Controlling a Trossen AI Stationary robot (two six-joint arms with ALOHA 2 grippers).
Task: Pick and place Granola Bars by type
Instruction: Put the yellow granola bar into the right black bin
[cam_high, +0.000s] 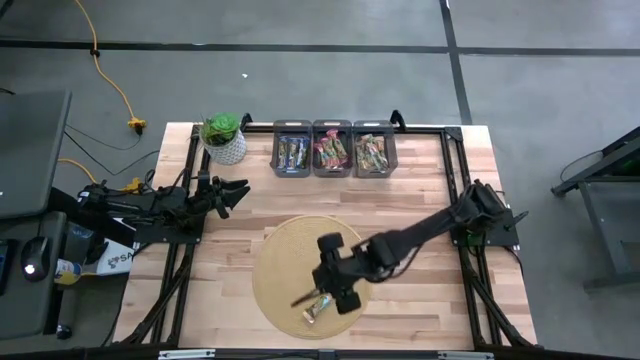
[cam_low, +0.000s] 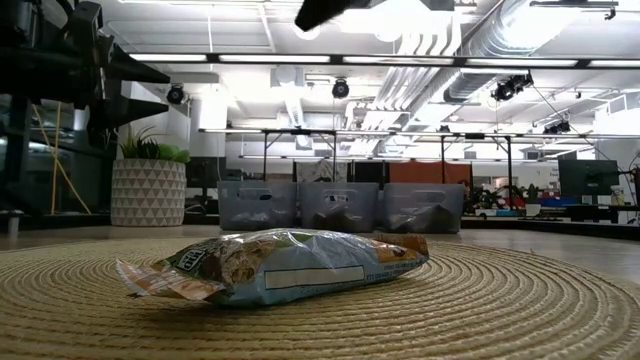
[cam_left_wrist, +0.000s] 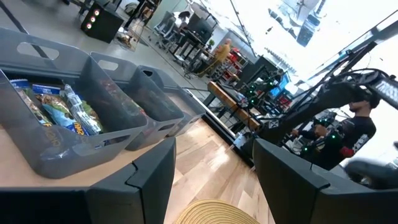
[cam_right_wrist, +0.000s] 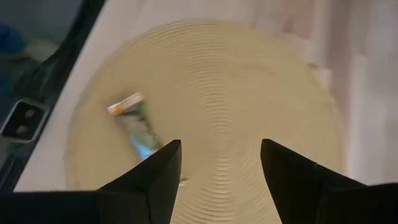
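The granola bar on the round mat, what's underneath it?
Only the woven straw mat lies under the granola bar, which rests flat on it. The open right gripper hangs over the bar. Whatever is beneath the mat is covered.

Bright ceiling strip lights (cam_low: 300, 62) glare in the low view; the right wrist view smears with blur, shadows soft.

Pale butcher-block wooden table (cam_high: 420, 290): smooth, matt planks. Round woven straw mat (cam_high: 285, 250): coiled, coarse, ridged fibre. Single granola bar in a crinkled blue-and-tan foil wrapper (cam_low: 275, 265): glossy, creased film. Three grey plastic bins (cam_high: 334, 160): smooth, dull, slightly translucent walls. White patterned plant pot (cam_low: 147, 192): matt, faceted surface. Black arm frames: matt metal.
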